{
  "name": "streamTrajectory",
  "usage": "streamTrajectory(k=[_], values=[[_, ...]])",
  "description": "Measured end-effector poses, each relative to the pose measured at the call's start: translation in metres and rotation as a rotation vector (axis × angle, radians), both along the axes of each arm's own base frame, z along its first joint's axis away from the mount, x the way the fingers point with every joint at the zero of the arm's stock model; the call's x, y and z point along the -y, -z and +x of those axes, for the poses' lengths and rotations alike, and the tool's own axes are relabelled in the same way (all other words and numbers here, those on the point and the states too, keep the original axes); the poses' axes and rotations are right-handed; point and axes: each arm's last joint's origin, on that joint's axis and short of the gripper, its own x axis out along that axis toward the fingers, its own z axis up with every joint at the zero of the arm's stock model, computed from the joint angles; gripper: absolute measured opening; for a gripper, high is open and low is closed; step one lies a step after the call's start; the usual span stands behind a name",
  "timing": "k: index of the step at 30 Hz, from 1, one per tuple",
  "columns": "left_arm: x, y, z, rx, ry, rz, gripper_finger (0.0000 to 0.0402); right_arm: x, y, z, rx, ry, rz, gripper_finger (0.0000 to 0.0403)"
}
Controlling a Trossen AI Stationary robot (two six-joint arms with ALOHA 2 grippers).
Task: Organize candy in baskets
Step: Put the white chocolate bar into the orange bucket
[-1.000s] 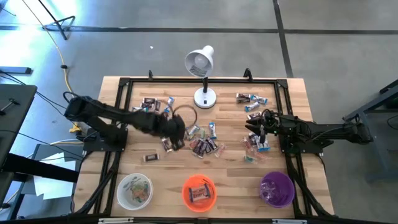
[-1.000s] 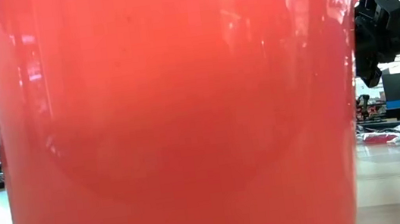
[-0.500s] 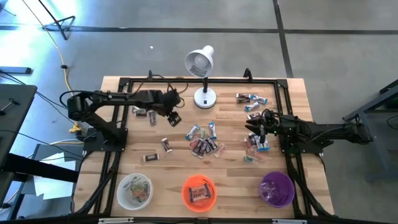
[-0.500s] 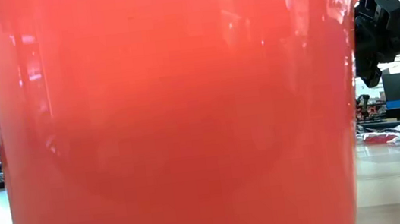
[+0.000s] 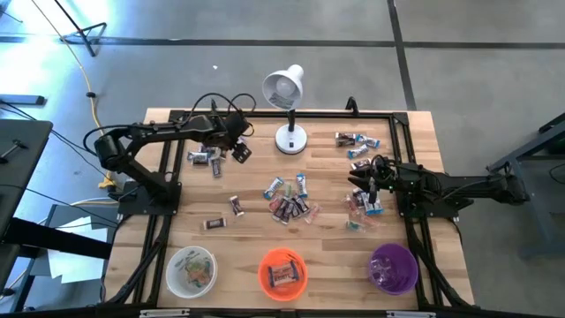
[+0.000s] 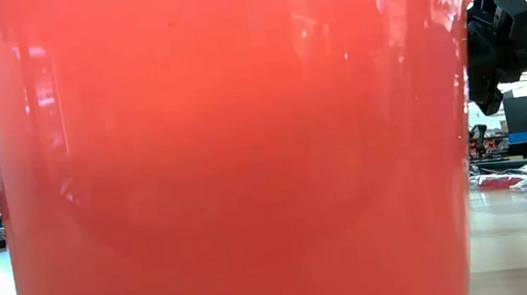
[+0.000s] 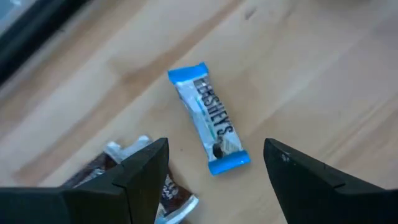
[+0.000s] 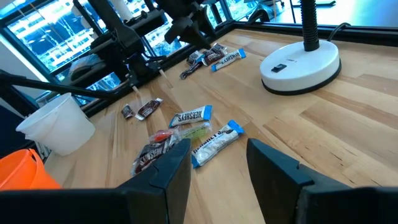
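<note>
Pale wood planks make up my table point(image 5: 185, 221), framed by black rails, with grey concrete floor around it. Along the near edge stand three round baskets: the white translucent basket point(image 5: 192, 270) holds a few greenish wrappers, the orange basket point(image 5: 282, 272) holds dark brown bars, and the purple basket point(image 5: 393, 268) has a wrapper or two in it. Loose candy point(image 5: 290, 199) lies scattered in crinkly foil across the middle, with smaller clusters near the far right corner and by my left arm. A white desk lamp point(image 5: 287, 102) with a round disc base stands at the far edge. My left gripper point(image 5: 237, 141) hovers over the far left cluster, fingers spread wide with nothing between them; only my left wrist view shows what lies below, a blue-ended silver Hershey's bar point(image 7: 210, 118) flat on the wood, beside a crumpled brown wrapper point(image 7: 163, 190). My right gripper point(image 5: 369, 181) sits low over the right-hand pile, its dark fingers apart and empty. The right wrist view alone gives the side of the scene: the lamp's smooth base, glossy wrappers and the white basket's wall. The low view is almost filled by the orange basket's smooth, translucent wall.
</note>
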Motion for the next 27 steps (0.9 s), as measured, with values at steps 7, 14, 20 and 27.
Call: streamTrajectory(k=[7,14,20,27], values=[[-0.010,0.033,0.000,-0.006,0.010,-0.076,0.0250,0.000,0.000,0.000,0.000,0.000,0.000,0.0152],[-0.020,0.064,0.005,-0.044,0.002,-0.151,0.0226,0.000,0.000,0.000,0.000,0.000,0.000,0.0152],[-0.020,0.066,0.006,-0.037,0.006,-0.164,0.0163,0.000,0.000,0.000,0.000,0.000,0.000,0.0152],[-0.019,0.063,0.006,-0.032,0.005,-0.159,0.0043,0.000,0.000,0.000,0.000,0.000,0.000,0.0152]])
